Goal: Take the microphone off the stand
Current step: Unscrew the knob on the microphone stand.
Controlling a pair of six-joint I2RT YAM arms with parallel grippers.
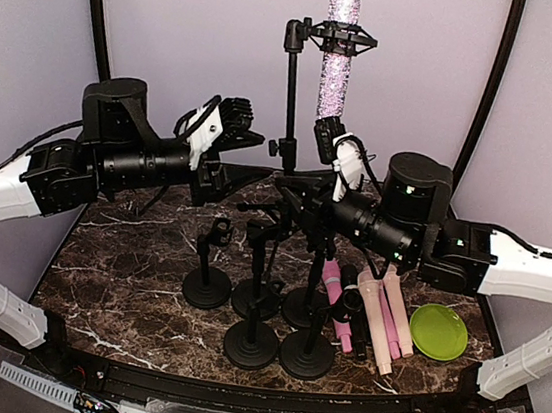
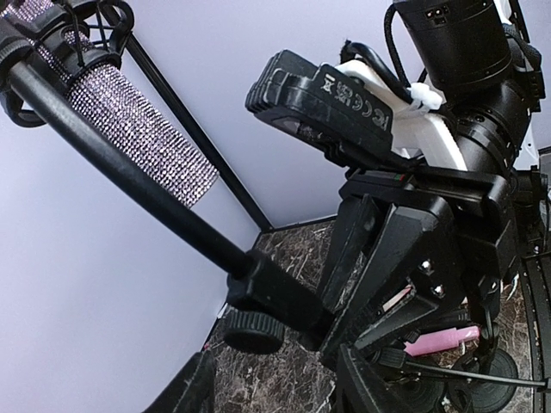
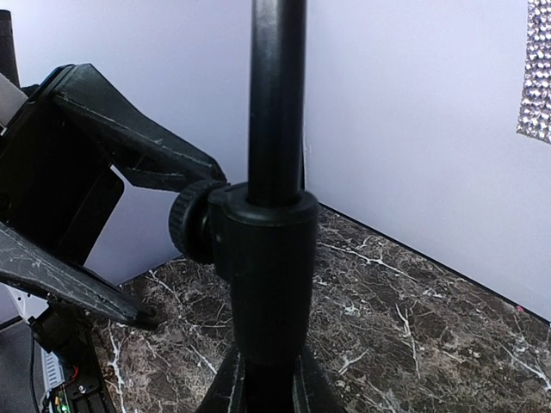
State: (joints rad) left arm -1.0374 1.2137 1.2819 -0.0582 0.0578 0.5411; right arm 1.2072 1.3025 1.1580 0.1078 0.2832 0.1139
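The glittery silver microphone (image 1: 338, 58) stands upright in the black clip at the top of the tall black stand (image 1: 292, 88) in the middle of the table. It also shows in the left wrist view as the microphone (image 2: 142, 129), and a strip of the microphone (image 3: 539, 69) shows in the right wrist view. My right gripper (image 1: 296, 195) is shut on the stand's collar (image 3: 267, 275), just below the clamp knob (image 3: 191, 225). My left gripper (image 1: 262, 174) reaches in from the left at the same height. Its jaws stand apart, with the knob (image 2: 254, 331) just ahead of them.
Several short black stands with round bases (image 1: 250, 342) crowd the table's middle. Pink microphones (image 1: 383, 315) lie to their right beside a green plate (image 1: 438, 331). The lilac back wall is behind the tall stand.
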